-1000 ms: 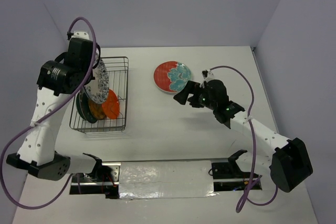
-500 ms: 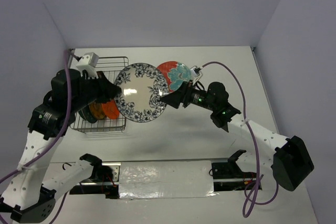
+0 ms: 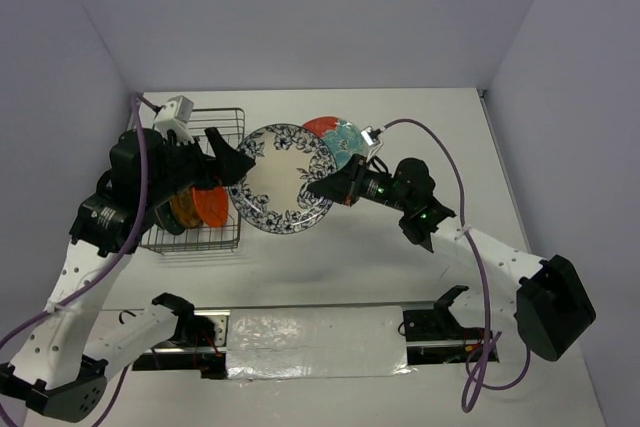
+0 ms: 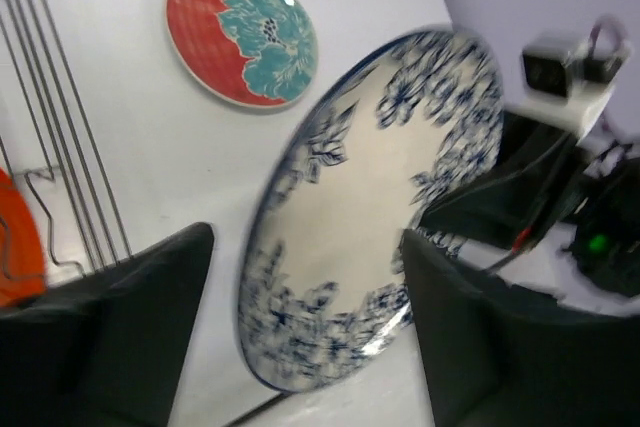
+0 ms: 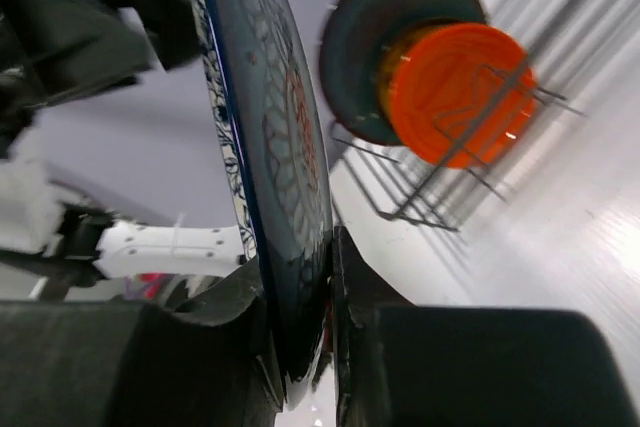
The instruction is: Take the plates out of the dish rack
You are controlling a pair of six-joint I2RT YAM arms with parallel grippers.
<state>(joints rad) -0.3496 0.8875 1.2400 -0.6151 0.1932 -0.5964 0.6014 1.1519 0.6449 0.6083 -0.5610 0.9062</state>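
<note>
While one plate hangs in mid-air between two robot arms, the unloading is partly done. A red plate with a teal flower [image 3: 338,131] lies flat on the white desk [image 3: 400,277], upper centre of the overhead view, half hidden behind the airborne plate. At the left of that view the wire dish rack [image 3: 228,119] holds at least two more plates standing on edge: a small orange plate [image 3: 210,204] and, seen from the right wrist camera, a dark teal plate [image 5: 365,42] behind it. A sliver of amber shows between them; whether that is a third plate cannot be told. So one plate is out, one is in transit, and two or more are left to lift.

The white-and-blue plate [image 3: 283,179] sits at the centre of the overhead view, tilted, between the rack and the red plate. The right hand [image 5: 300,292] is clamped on its rim, one finger on each face, at the plate's right edge. The left hand [image 4: 308,239] is spread wide, its two dark fingers to either side of the plate's left edge and apparently clear of it, so the right hand looks to carry the weight alone.
</note>
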